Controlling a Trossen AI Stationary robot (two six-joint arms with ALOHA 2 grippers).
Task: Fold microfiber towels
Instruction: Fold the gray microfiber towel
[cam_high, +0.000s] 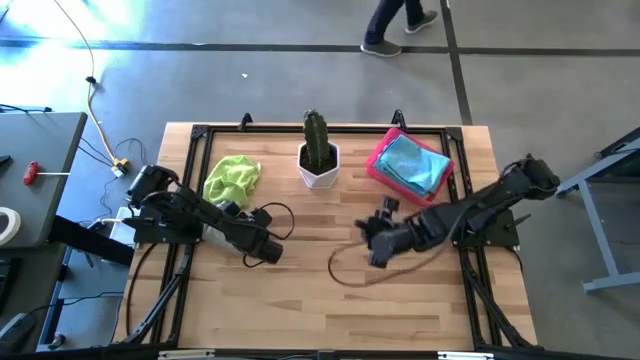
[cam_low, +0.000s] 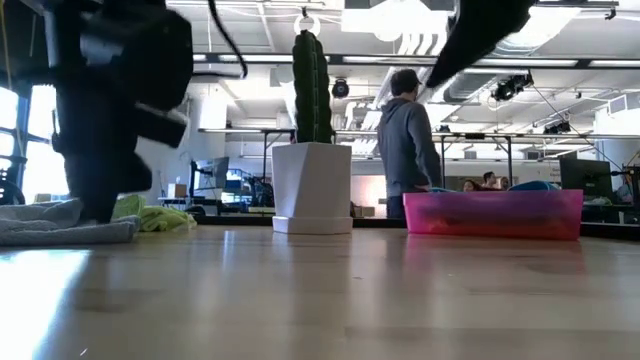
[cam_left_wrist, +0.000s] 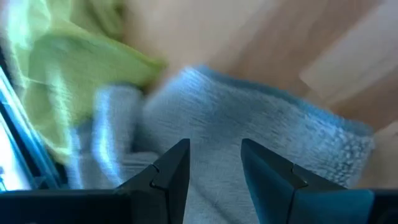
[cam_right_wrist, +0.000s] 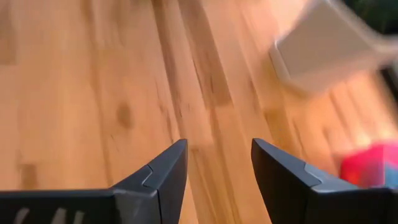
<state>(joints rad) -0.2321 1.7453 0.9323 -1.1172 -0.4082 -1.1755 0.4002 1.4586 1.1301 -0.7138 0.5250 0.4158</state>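
Soft grey microfiber towel (cam_left_wrist: 249, 130), lying rumpled at the left side of the pale wooden table (cam_high: 330, 300), touching a crumpled lime-green microfiber towel (cam_high: 232, 178); in the high view the grey cloth is hidden beneath the left arm; folded light-blue towels (cam_high: 415, 165) rest in the flat pink rectangular tray (cam_high: 378, 160) at the far right; a white faceted pot holding a tall green cactus (cam_high: 318, 152) stands between the two groups. By judgement the towels are light, limp and napped, unlikely to slip yet prone to sag and bunch; best taken at a corner or free hem, pinching a single layer, so that the cloth can be drawn flat before folding. Left gripper (cam_left_wrist: 214, 177) points down over the grey towel, just above its pile, jaws parted with nothing between them; the left arm reaches low across the table from the left edge. Right gripper (cam_right_wrist: 217, 180) hovers over bare wood near the table's middle, jaws likewise apart and empty, the arm stretched in from the right edge, pot and tray ahead of it. A person (cam_low: 408, 140) stands in the room beyond.
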